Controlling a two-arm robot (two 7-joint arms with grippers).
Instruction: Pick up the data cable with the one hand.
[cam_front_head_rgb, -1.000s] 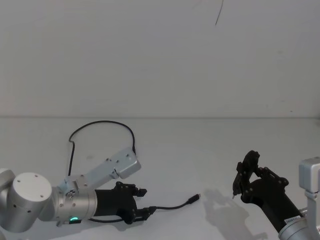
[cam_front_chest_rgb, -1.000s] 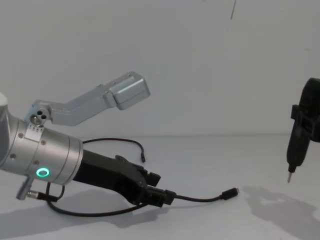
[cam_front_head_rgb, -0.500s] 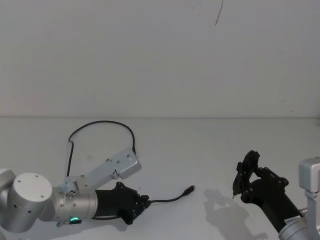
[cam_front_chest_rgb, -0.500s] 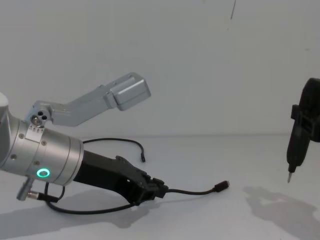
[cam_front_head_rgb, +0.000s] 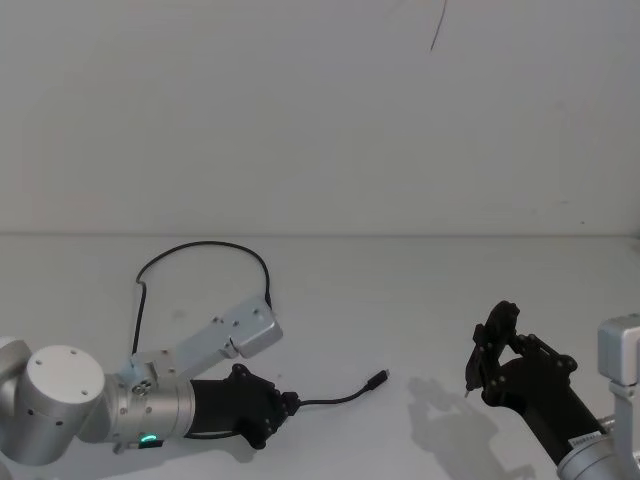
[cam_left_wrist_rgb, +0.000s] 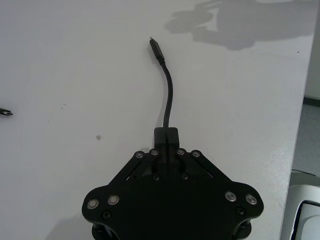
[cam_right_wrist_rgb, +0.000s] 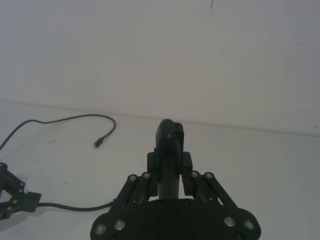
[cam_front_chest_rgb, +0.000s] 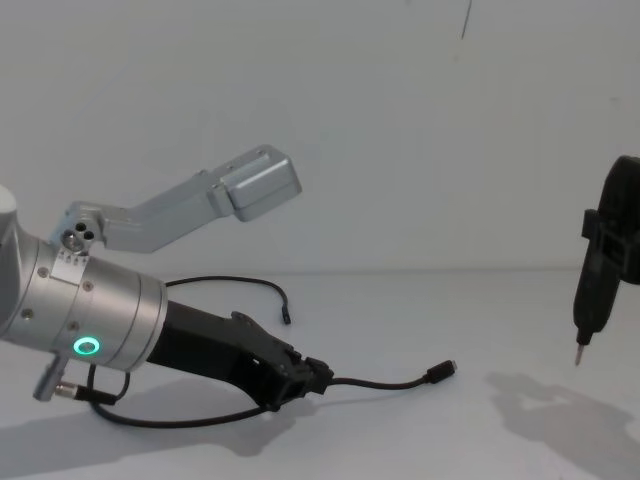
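The left gripper (cam_front_head_rgb: 283, 404) pinches the data cable (cam_front_head_rgb: 337, 400) by the table's (cam_front_head_rgb: 400, 290) front edge, ready to lift. The right gripper (cam_front_head_rgb: 487, 358) waits, holding a pen tool (cam_front_head_rgb: 476, 356).

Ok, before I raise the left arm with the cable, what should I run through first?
1. Left gripper shut on the data cable: ok, its fingers are closed on the cord.
2. Grip near one end: ok, a short stretch with the plug sticks out past the fingers.
3. Cable off the table: not ok, its long loop lies on the surface behind the arm.
4. Cable free of the left arm: cannot tell, it runs underneath the arm.
5. Right gripper out of the way: ok, it holds the pen-like tool and stands apart at the right.
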